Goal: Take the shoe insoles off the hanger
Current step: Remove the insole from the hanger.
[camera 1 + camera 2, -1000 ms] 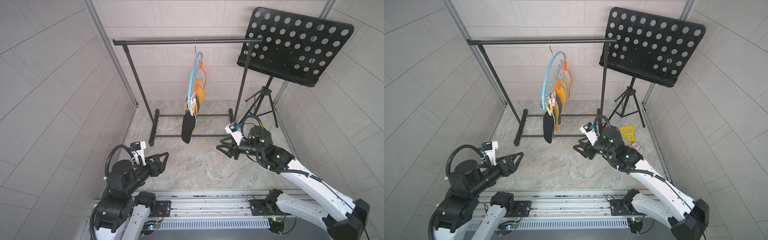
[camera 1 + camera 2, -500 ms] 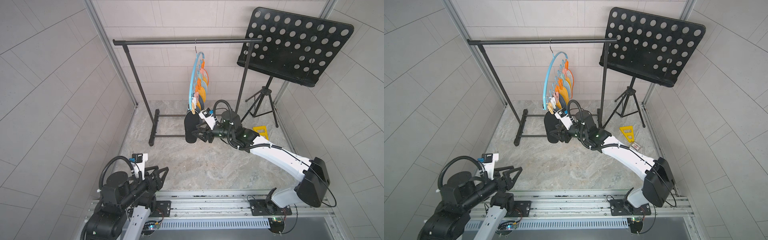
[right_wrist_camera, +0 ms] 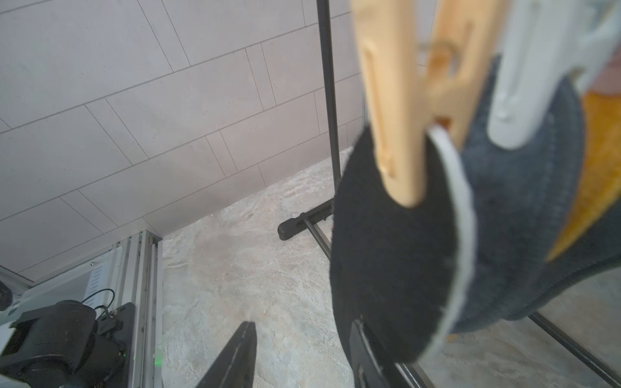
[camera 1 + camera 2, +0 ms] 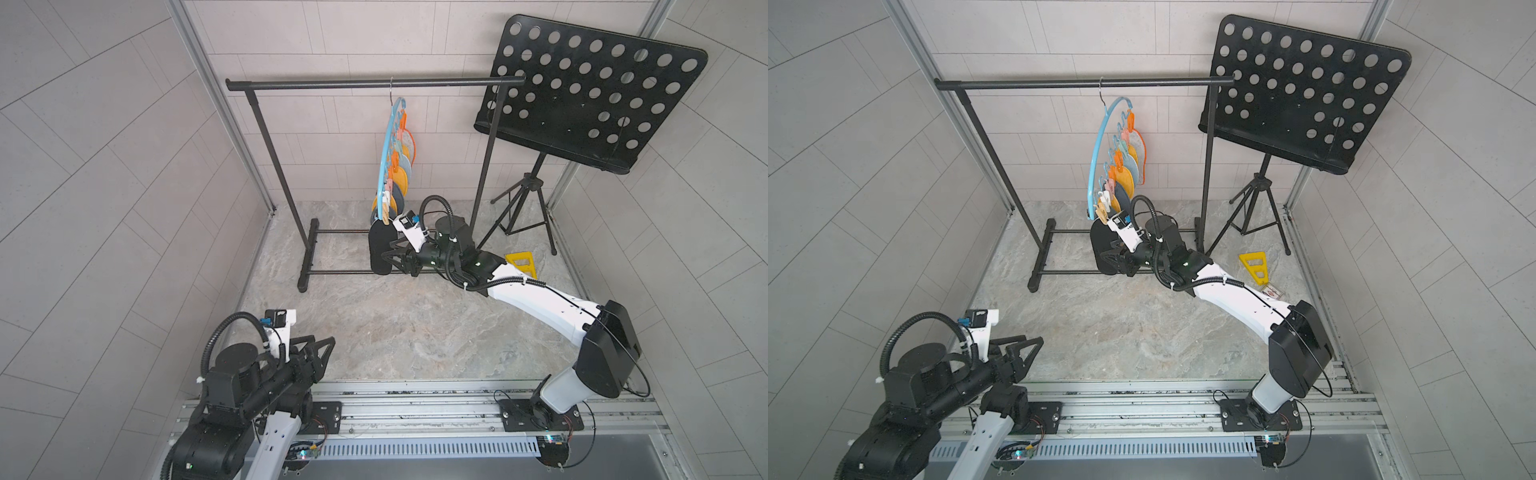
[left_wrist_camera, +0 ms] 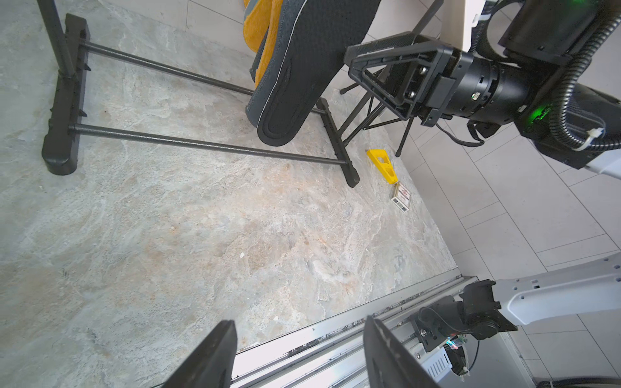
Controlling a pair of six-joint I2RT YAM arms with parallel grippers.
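My right fingers (image 4: 388, 257) are spread apart and grasp nothing. They reach out level with the lower half of the black foot-shaped insole (image 4: 377, 245), coming at it from the side. In the right wrist view one finger overlaps that insole's (image 3: 386, 252) bottom edge, and I cannot tell whether it truly touches. The gap across to my other finger shows only bare surface. My left fingers (image 4: 318, 343) are released too, held low near my own base and well apart from the rack, with the marbled grey worktop (image 5: 201, 235) and the silver rail of my base showing between them.

The light-blue arched plastic hanger (image 4: 1096, 153) hangs by its silver hook from the top bar of the black metal garment rack (image 4: 1079, 84), turned nearly edge-on to the camera. The insoles hang from it in a close row, each pinched at the top by a small clip. The black one is nearest me, held by a beige clip (image 3: 389, 100). Just behind it is a dark grey insole (image 3: 521, 218) under a white clip (image 3: 524, 84), then an orange-yellow insole (image 3: 598, 151). More orange and pale pads overlap farther up the row.

A black perforated music stand (image 4: 582, 91) stands on its tripod beside the rack. A yellow triangular plastic piece (image 4: 1254, 266) and a small barcoded card (image 4: 1271, 293) lie on the worktop near it.
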